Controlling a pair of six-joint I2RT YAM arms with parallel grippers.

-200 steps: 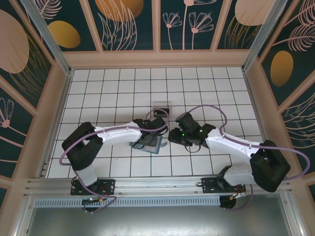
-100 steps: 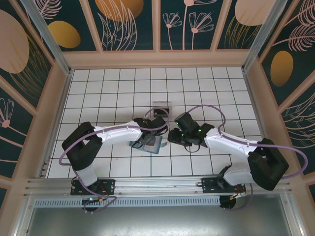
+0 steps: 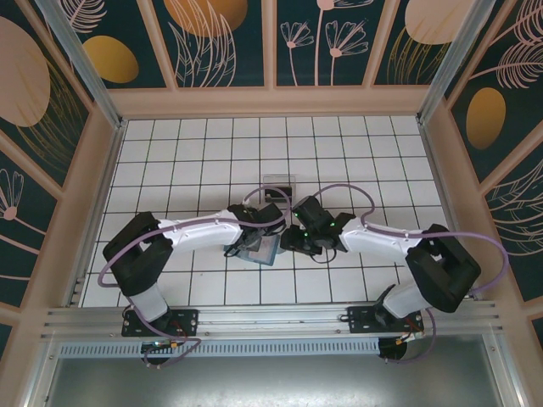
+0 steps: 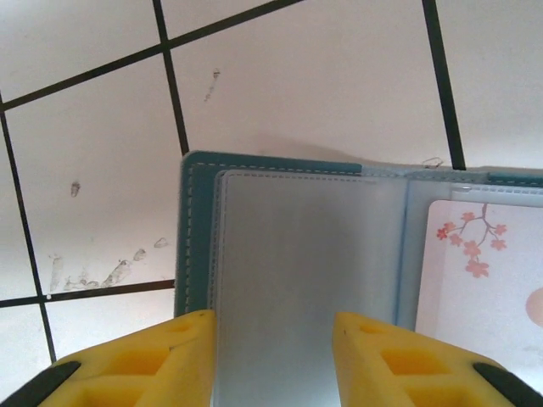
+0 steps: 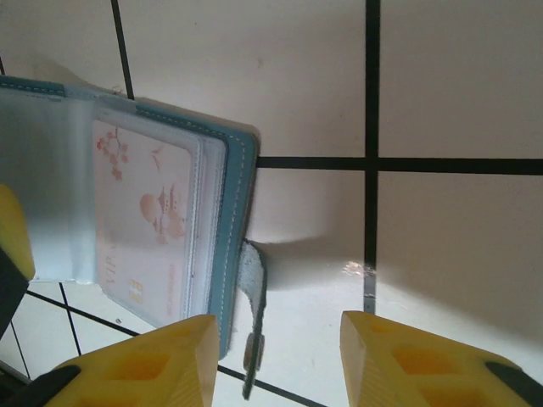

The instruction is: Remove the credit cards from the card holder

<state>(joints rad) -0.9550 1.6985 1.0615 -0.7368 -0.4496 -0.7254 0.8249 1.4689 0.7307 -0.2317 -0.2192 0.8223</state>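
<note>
in right wrist view, the card holder [image 5: 238, 212] bares a clasp tab [image 5: 253, 307].

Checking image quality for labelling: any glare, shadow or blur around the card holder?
Right wrist view: the card holder clasp tab casts a soft shadow on the tile, small glare spot beside it. Left wrist view: sharp, credit card blossom print legible. Top external view: even light.

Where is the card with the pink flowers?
The flowery card sits in a clear sleeve of the open card holder, at the right edge of the left wrist view, on the table.
</note>
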